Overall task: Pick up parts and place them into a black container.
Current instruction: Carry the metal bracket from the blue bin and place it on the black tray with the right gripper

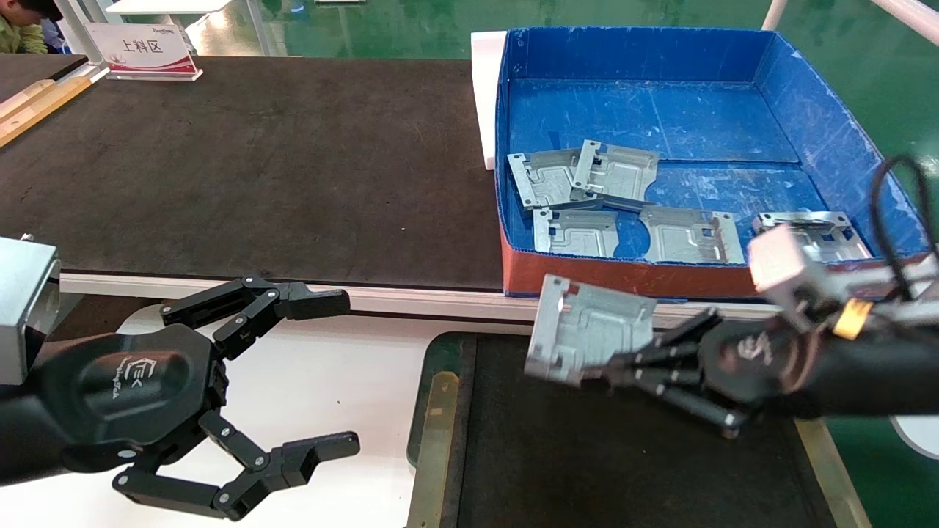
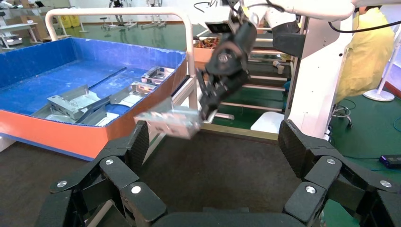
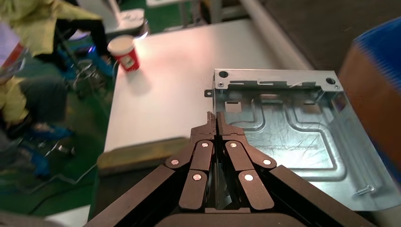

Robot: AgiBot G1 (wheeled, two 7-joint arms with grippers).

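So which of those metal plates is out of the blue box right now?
The part pinched edge-on by the right gripper, above the black container. The other five parts lie in the blue box.

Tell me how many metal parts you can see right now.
6. Five lie in the blue box: two overlapping, two near its front wall, one by its right wall. One part is in the right gripper, above the black container.

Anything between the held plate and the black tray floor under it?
Nothing: in the left wrist view the plate, pinched by the right gripper, hangs over bare tray floor.
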